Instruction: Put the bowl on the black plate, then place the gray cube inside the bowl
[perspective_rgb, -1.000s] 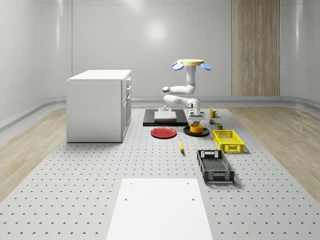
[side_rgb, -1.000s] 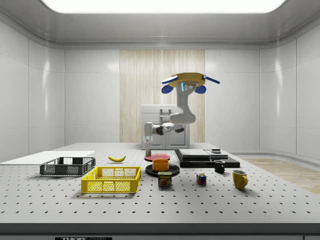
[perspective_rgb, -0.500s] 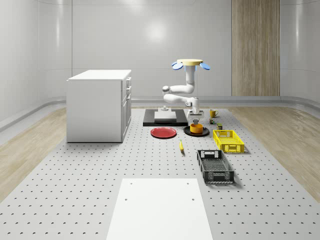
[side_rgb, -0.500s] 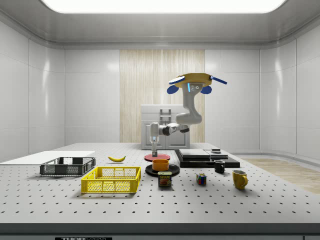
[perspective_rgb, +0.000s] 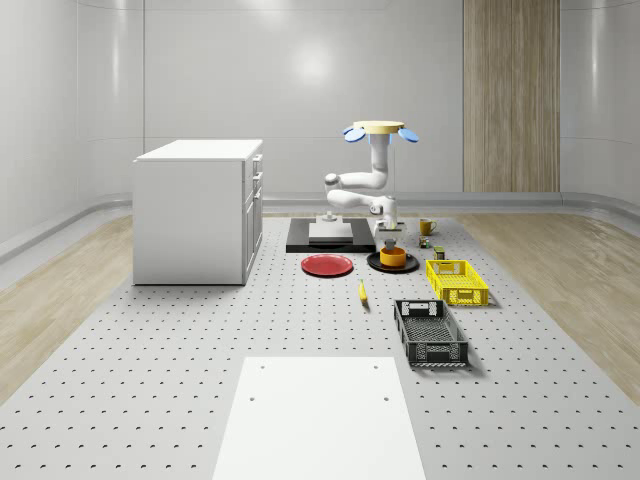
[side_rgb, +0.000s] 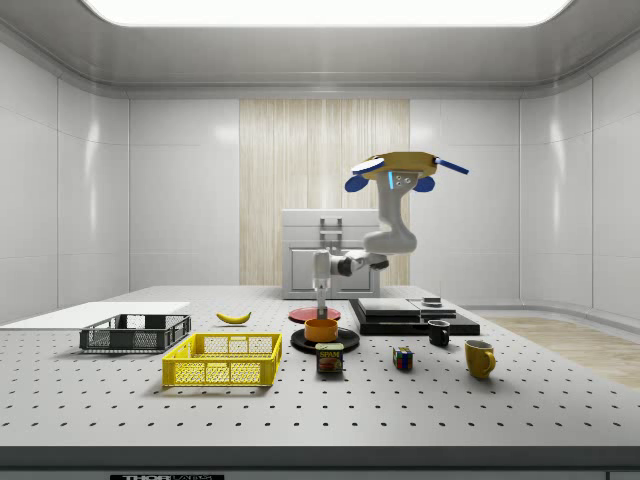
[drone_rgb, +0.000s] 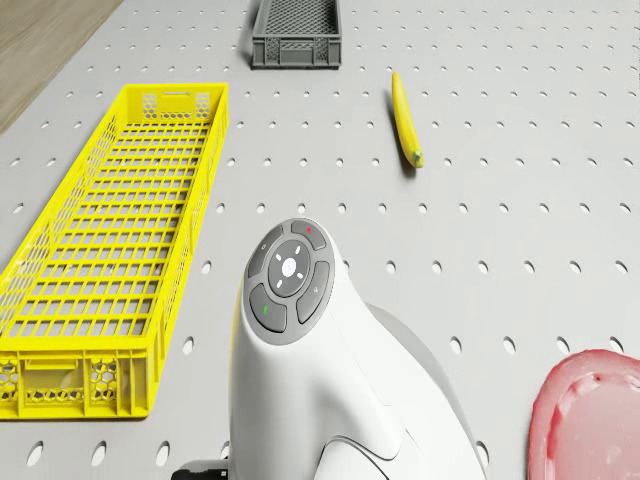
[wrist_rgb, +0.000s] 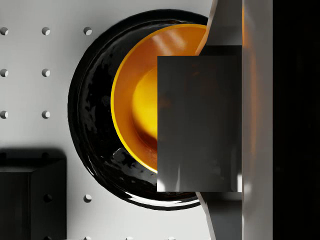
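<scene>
Can label: the can (side_rgb: 329, 358) on the counter (side_rgb: 420, 410), near the end effector (side_rgb: 321, 309) and on its camera-facing side in the side view, bears lettering you may read as "SPAM"; uncertain.
Other text: "THORLABS", partly cut off, on the table's front edge in the side view.

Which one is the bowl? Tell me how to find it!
Start at the big white cabinet, then look across the table to the whole-scene view's right, past the flat red plate, to the shiny black plate. The bowl sits on that plate, under the robot's claw. It is the one orange, round, deep dish; its neighbours are flat.
</scene>
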